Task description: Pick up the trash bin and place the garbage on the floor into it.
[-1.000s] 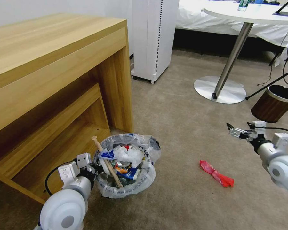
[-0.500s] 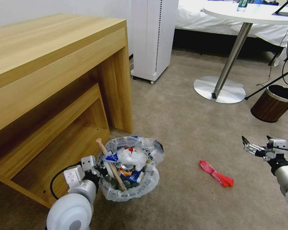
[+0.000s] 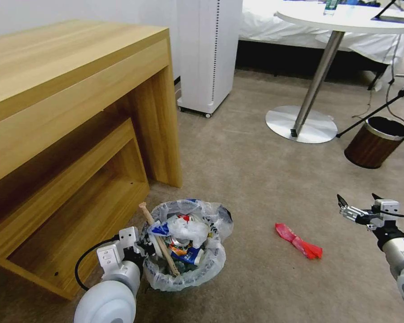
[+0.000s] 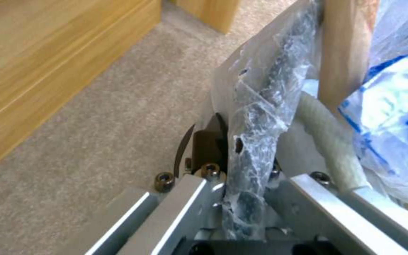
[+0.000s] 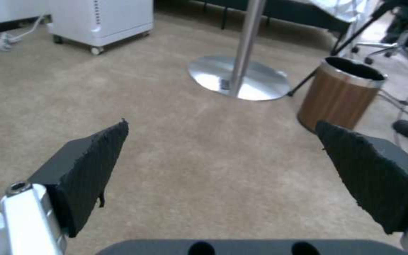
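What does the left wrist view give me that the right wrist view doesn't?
Left wrist view: the left gripper clamped on the trash bin rim through its bag, with the wooden stick and desk alongside. Right wrist view: the right gripper open over bare carpet, facing the brown bin and table base. Both show carpet.

Count: 2 bins, namely 1 trash bin (image 3: 184, 273) with bag liner and 1 wood-grain bin (image 3: 375, 142). 1 red wrapper (image 3: 298, 241) loose on the carpet. 1 wooden stick (image 3: 158, 237) in the lined bin. 2 grippers: left gripper (image 3: 141, 248), right gripper (image 3: 357, 200). 1 wooden counter (image 3: 76, 80), 1 round pedestal table (image 3: 345, 20), 1 white wheeled unit (image 3: 208, 54).
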Available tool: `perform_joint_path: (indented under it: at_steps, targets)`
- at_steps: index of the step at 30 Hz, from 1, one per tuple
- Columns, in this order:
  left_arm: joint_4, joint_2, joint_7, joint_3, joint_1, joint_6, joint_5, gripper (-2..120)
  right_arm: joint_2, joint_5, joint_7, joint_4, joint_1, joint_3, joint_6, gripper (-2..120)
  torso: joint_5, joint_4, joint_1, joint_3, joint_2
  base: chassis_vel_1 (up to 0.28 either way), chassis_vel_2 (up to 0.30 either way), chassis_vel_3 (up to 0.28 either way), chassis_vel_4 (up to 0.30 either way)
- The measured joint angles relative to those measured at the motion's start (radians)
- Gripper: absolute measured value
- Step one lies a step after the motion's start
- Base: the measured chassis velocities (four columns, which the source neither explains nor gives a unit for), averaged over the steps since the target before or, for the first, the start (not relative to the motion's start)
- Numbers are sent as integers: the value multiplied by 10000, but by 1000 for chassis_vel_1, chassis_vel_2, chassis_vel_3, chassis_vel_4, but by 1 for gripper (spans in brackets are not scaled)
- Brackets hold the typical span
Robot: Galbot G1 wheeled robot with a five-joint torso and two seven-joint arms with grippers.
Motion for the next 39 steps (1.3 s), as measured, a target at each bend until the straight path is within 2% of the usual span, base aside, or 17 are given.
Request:
perform_joint_path:
  at_steps: [4, 8, 15, 29, 39]
  targets:
    - [-57, -127, 117, -31, 280, 14, 331, 0, -9, -426, -170, -213, 168, -281, 1072, 100, 1, 0, 1, 0, 0, -74, -71, -68, -81]
    - [-64, -197, 187, -29, 387, 14, 459, 0, 21, -559, -194, -230, 174, -370, 1323, 100, 0, 0, 1, 0, 0, -82, -73, -86, -83]
    - [-126, -352, 291, 8, 709, -21, 760, 0, 73, -737, -192, -181, 181, -716, 2407, 100, -1, -2, 1, 0, 0, -63, -55, -65, -55]
    - [-340, -434, 572, -27, 1269, -63, 1410, 0, 200, -783, -492, -242, 97, -995, 2617, 100, 0, -1, 1, 0, 0, 0, 0, 0, 0]
    - [-394, -760, 798, 73, 1652, -88, 1995, 0, 172, -832, -532, -155, -22, -1089, 2663, 100, 0, 0, 1, 1, 0, -79, 69, 80, -77]
